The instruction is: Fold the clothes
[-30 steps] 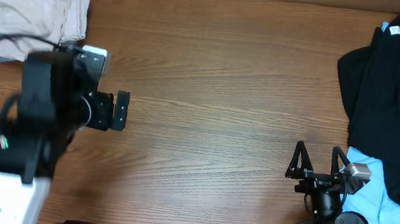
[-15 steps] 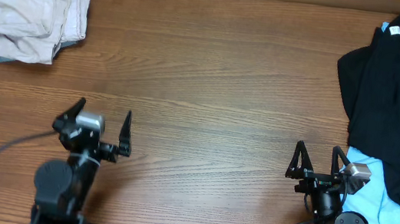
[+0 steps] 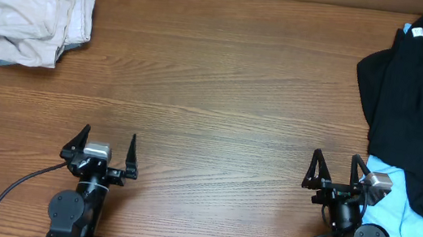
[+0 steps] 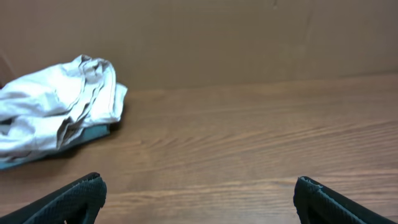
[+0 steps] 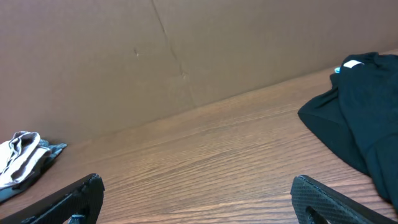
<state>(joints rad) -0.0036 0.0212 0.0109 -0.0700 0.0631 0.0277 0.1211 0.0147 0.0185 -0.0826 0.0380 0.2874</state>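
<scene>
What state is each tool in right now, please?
Left tool: open, holding nothing.
Right tool: open, holding nothing.

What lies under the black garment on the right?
A sky-blue top sticks out beneath the black garment along its lower edge and by its collar. Whatever else lies underneath is covered.

i see the shorts (image 3: 33,13) lying on the table (image 3: 225,79) in the far left corner. on the far right a long garment (image 3: 421,113) lies partly on top of a top (image 3: 392,208), which sticks out nearer to me. my left gripper (image 3: 108,133) sits at the near edge on the left. my right gripper (image 3: 336,157) sits at the near edge on the right, just beside that top. a wall (image 4: 217,37) stands behind the table.
</scene>
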